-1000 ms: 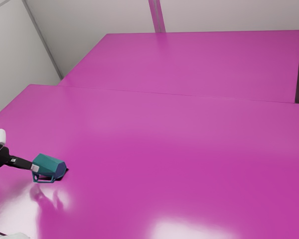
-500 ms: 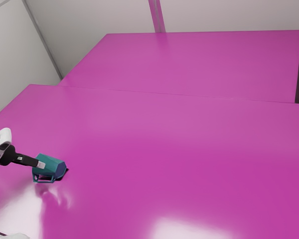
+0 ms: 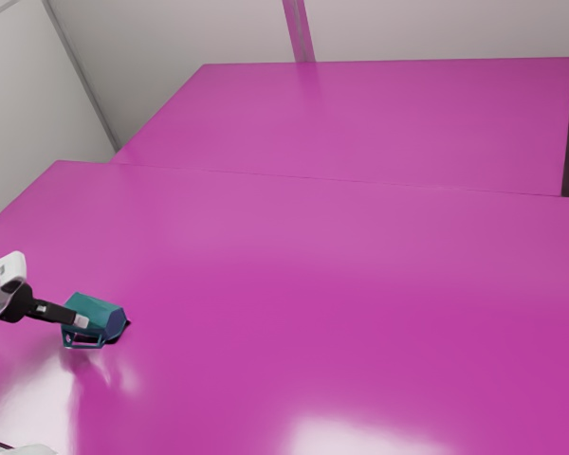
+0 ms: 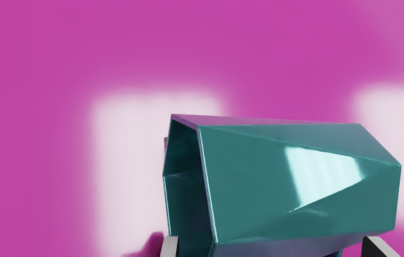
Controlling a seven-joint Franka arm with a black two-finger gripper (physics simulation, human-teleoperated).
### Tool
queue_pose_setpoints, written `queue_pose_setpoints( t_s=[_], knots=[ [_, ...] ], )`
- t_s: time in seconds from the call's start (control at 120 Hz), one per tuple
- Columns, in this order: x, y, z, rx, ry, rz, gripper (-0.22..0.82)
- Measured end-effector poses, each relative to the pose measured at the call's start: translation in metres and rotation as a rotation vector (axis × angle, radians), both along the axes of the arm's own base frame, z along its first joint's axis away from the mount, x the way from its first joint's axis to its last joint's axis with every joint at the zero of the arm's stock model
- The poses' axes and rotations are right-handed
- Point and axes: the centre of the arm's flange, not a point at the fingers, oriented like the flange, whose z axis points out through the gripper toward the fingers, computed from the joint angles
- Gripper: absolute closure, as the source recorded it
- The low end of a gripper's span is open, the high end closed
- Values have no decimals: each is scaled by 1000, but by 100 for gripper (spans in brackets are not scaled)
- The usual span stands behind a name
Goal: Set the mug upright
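Exterior view: the teal mug (image 3: 100,310) lies on its side on the pink table (image 3: 313,284), by the gripper (image 3: 82,322).
Wrist view: the fingers (image 4: 169,247) are wide apart and hold nothing, one near the mug's open end, one near its bottom.

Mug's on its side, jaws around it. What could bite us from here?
Rim contact: the jaws stand open along the length of the mug, one beside its open rim, the other near the opposite end. Closing might catch the rim and shove or twist the mug.

Rolling: it lies on flat-sided walls on the table, so an uneven push could tip it onto another facet.

Handle snag: the handle sticks out sideways and may catch during the turn upright.
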Motion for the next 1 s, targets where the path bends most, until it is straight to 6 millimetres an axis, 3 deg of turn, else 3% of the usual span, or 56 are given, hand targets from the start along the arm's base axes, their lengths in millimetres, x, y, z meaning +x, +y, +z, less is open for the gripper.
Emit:
queue_pose_setpoints(
  t_s=[1.0],
  knots=[
    [4,-15,-6,-92,-189,-64,8]
  ],
)
